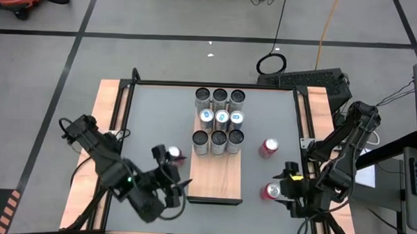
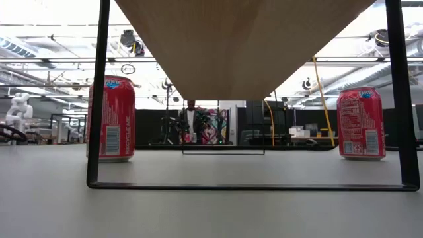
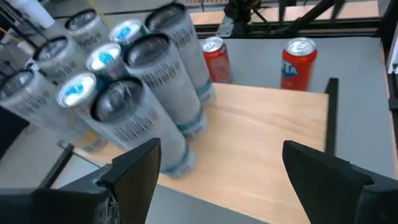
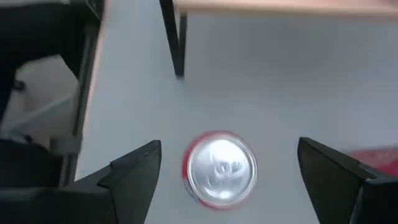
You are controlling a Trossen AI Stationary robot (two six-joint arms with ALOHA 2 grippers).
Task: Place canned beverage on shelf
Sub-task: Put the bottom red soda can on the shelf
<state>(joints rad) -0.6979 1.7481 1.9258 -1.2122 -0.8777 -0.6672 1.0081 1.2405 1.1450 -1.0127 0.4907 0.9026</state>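
Nine silver cans (image 1: 219, 121) stand in a three-by-three block on the far part of the shelf (image 1: 215, 180), and the near part of that light wood board is bare. Three of them, the middle row, show blue tops.

Left gripper (image 1: 180, 192) hovers at the near left corner of the shelf with its jaws spread wide and nothing between them; in the left wrist view the dark fingers (image 3: 135, 171) frame the bare board ahead, with the silver cans (image 3: 118, 93) beyond and off to one side of the gap.

Right gripper (image 1: 284, 183) is poised above a red can (image 1: 270, 191) that stands on the grey table (image 1: 153, 122), just off the shelf's near right corner. Its jaws are also spread wide, holding nothing. In the right wrist view the can's silver top (image 4: 221, 167) sits between the two fingers (image 4: 134, 174), roughly centred in the gap and clear of both (whether the fingertips have dropped to the level of the can's rim I cannot tell).

Another red can (image 1: 268, 147) stands upright on the table farther from the right gripper, beside the shelf's right edge. A third can (image 1: 173, 155), red with a silver top, stands on the table left of the shelf, just beyond the left gripper's jaws.

From table height, two red cans (image 2: 110, 119) (image 2: 360, 123) show beneath the board, either side of its thin dark legs.
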